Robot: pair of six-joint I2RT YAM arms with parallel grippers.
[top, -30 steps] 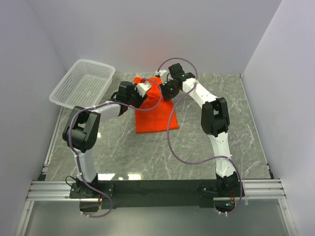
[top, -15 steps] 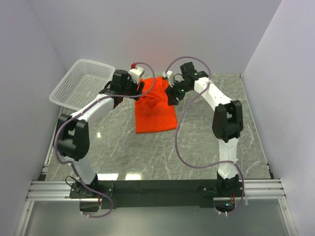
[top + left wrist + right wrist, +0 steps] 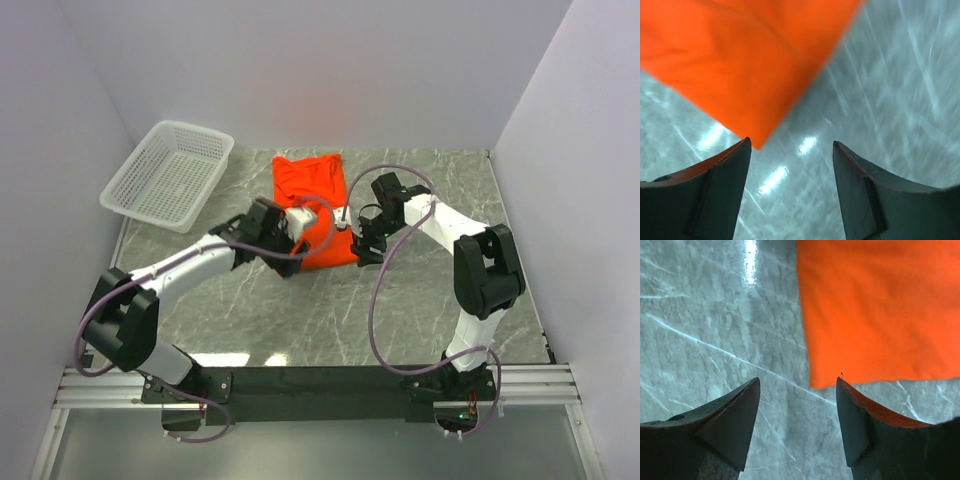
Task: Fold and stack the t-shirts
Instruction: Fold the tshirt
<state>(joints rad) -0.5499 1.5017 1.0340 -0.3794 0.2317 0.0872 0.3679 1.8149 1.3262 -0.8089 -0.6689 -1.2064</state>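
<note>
Both arms have swung back from the far end of the t-shirt (image 3: 312, 190) to its near end, and the cloth, half lifted and bunched a second ago, now lies flat on the grey marble table (image 3: 430, 300) as one long folded strip.

The left gripper (image 3: 290, 245) sits at the near left corner of the strip. From the left wrist, the left gripper (image 3: 791, 145) has its jaws wide apart with nothing between them. The orange-red t-shirt (image 3: 740, 60) fills the space ahead and to the left, and its corner comes down to a point just beside the tip of the left-hand finger (image 3: 720, 195). Only bare marble shows in the gap. That picture is blurred.

The right gripper (image 3: 362, 245) is at the near right corner. Its jaws are also spread and hold nothing. In the right wrist view, the right gripper (image 3: 799, 382) has the t-shirt (image 3: 880, 315) ahead and to the right. The shirt's corner lies just ahead of the gap, close to the right-hand finger (image 3: 875, 435), which covers part of the hem.

A white mesh basket (image 3: 165, 175) stands well off to the left of both grippers, apart from the shirt.
</note>
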